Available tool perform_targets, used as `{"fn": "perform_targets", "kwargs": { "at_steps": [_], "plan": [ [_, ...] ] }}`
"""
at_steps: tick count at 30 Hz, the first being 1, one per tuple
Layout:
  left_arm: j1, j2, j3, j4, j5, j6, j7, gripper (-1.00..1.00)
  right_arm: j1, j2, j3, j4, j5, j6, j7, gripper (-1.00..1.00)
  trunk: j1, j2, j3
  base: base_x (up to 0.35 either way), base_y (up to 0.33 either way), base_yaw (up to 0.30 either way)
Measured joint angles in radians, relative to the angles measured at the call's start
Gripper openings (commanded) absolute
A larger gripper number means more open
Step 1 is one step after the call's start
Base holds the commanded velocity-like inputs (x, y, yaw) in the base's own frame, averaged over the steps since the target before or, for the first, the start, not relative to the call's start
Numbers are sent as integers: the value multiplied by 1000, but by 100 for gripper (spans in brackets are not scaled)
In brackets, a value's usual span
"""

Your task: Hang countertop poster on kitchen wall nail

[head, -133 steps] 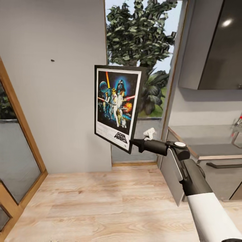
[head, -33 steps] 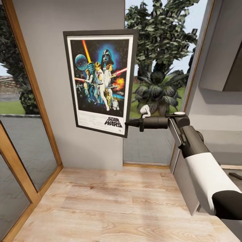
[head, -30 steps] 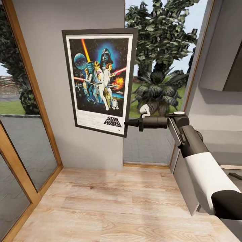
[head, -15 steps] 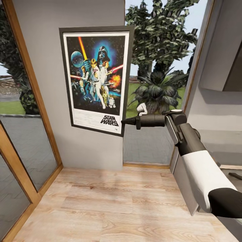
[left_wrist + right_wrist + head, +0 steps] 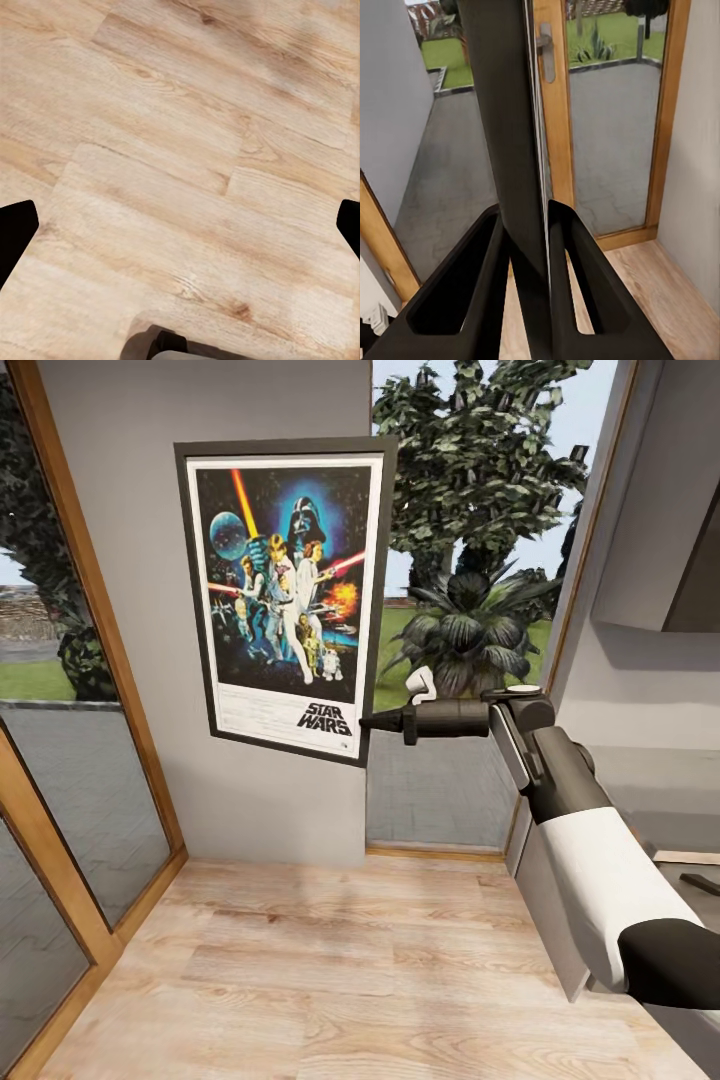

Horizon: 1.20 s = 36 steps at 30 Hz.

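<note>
The right gripper is clamped on the poster at its lower right corner; the poster stands upright toward eleven o'clock, against the grey wall, nail unseen

Grey wall, plank floor (pale wood), garden window.

The right arm has a white rounded shell on its upper segment, with black joints at each end. The forearm is dark grey, capped by a round pale disc at the wrist. A small white knob sits on the black wrist cylinder. The right gripper has matte black, flat tapering fingers with hollow triangular cut-outs.
</note>
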Motion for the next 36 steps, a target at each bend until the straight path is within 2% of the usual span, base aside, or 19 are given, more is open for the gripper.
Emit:
{"fn": "perform_targets", "kwargs": {
  "at_steps": [24,36],
  "plan": [
    [0,0,0,0,0,0,0,100,1,0,0,3,0,1,0,-100,0,0,0,17,3,0],
    [0,0,0,0,0,1,1,100,1,0,0,5,-1,0,-1,-100,0,0,0,155,206,0]
  ]
}}
